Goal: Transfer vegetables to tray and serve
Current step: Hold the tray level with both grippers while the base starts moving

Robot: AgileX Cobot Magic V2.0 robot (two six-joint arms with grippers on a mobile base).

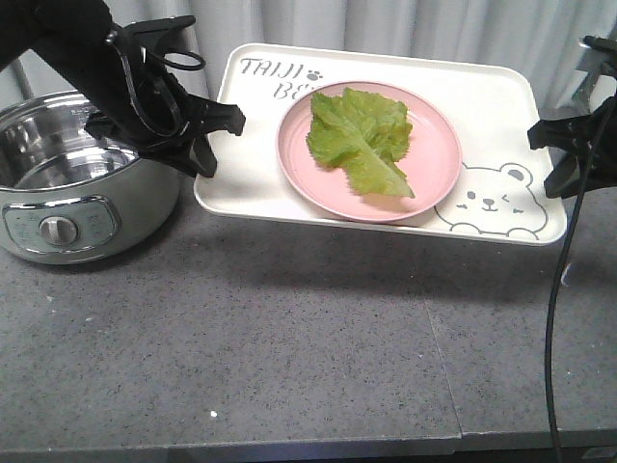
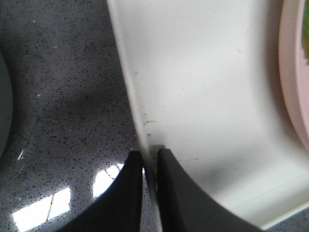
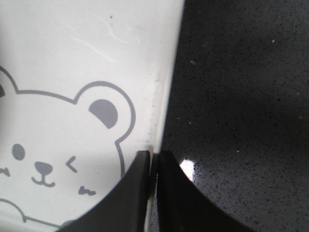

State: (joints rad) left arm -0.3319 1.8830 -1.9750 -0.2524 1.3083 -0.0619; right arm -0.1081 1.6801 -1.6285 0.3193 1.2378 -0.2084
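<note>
Raised tray [image 1: 501,106] pinched at its side rims by left tool [image 2: 148,154] and right tool [image 3: 152,154]; uneven motion may tilt it, sliding pink plate [image 1: 434,178] and lettuce [image 1: 362,140] toward the worktop [image 1: 289,338].

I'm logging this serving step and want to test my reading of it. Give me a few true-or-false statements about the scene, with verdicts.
1. The lettuce leaf lies on the pink plate. True.
2. The pink plate stands beside the tray, not on it. False: it sits on the tray.
3. The left gripper and the right gripper are each shut on the tray's rim, at opposite ends. True.
4. The bear drawing is at the end held by the left gripper. False: it is at the right gripper's end.
5. The pot stands on the right gripper's side. False: it is beside the left gripper.
</note>
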